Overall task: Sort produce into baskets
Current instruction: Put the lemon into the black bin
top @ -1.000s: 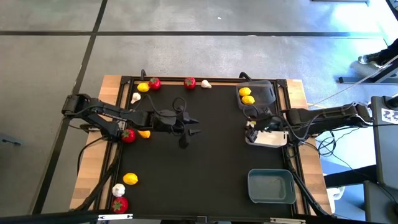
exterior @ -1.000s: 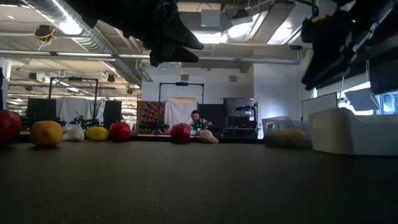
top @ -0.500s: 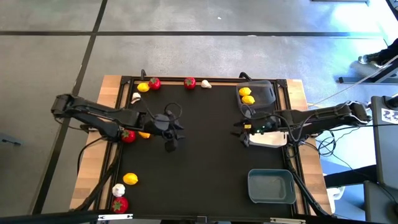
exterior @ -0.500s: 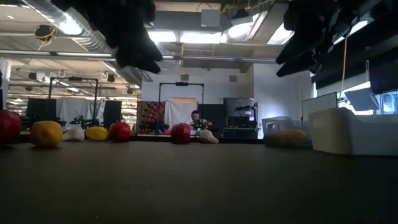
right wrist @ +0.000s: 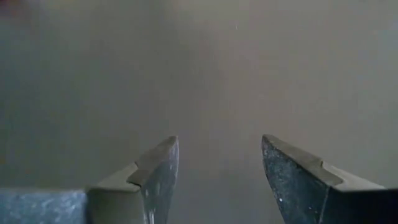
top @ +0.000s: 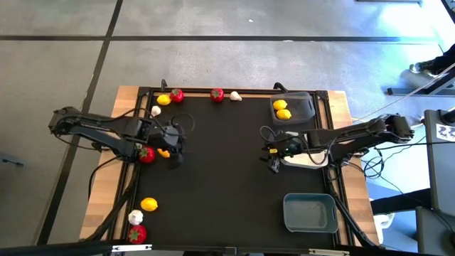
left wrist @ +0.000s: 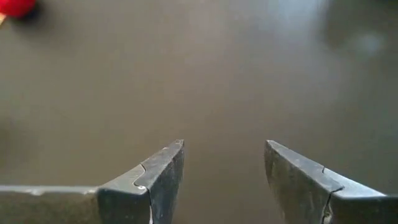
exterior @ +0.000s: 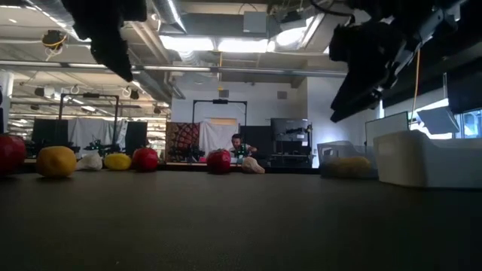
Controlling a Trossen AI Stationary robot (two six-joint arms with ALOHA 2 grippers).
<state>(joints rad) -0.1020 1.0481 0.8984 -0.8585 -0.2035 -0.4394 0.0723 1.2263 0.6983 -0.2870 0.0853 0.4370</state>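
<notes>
Two dark arms hang over a black mat on a wood-edged surface [top: 126, 96], set on a grey concrete floor in a workshop lit by ceiling strip lights. The left gripper [top: 173, 155] and right gripper [top: 273, 162] both hover with jaws apart, gripping nothing. Lemons, red fruits and garlic bulbs lie along the far and left edges; two lemons [top: 282, 109] sit in the dark grey basket [top: 306, 103], far right. A blue-grey basket [top: 310, 213] sits near right.

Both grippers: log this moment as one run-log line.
left gripper: open, empty, above mat by red fruit | right gripper: open, empty, beside white basket | dark grey basket: two lemons
</notes>
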